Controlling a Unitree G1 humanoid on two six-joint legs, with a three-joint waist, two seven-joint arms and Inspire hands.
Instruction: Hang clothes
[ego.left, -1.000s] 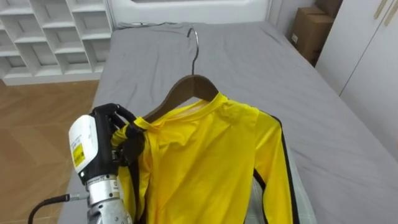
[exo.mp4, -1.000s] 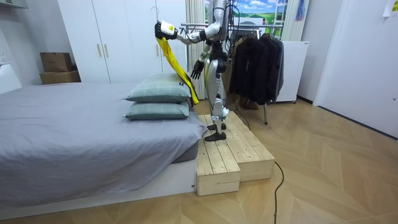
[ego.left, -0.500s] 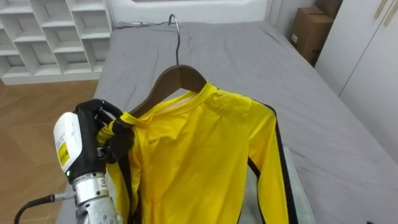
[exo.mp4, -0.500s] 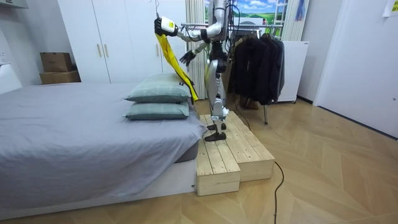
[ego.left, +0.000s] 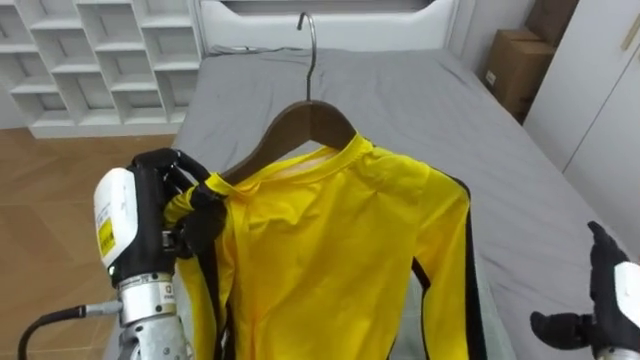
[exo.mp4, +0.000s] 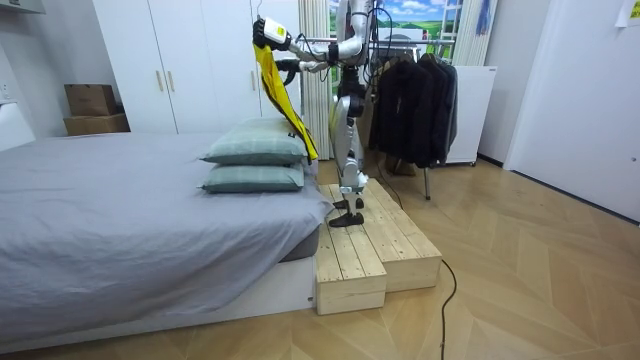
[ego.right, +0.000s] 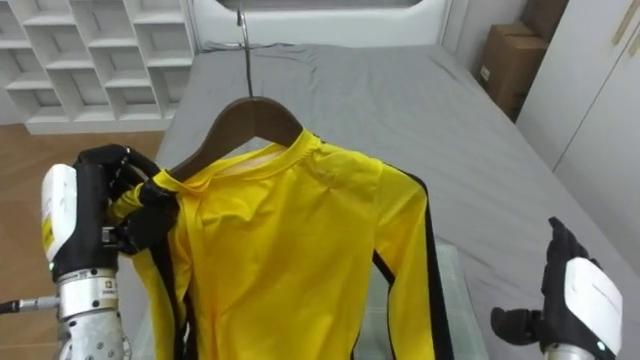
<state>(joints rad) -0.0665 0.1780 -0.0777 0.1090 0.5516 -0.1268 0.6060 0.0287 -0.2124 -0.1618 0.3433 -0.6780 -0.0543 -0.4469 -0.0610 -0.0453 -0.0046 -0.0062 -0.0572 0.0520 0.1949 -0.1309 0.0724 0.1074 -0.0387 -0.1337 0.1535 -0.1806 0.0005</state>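
While right hand splays empty — left hand clenches yellow shirt.

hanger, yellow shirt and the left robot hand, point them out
hanger (ego.left: 312, 112): left eye view, wooden top below the hook
yellow shirt (ego.left: 330, 250): left eye view, chest panel
left robot hand (ego.left: 165, 185): left eye view, dark curled fingers

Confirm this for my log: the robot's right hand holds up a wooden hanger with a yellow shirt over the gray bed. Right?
No: the left hand holds up the wooden hanger with the yellow shirt over the gray bed, as the left eye view shows. The right hand is open.
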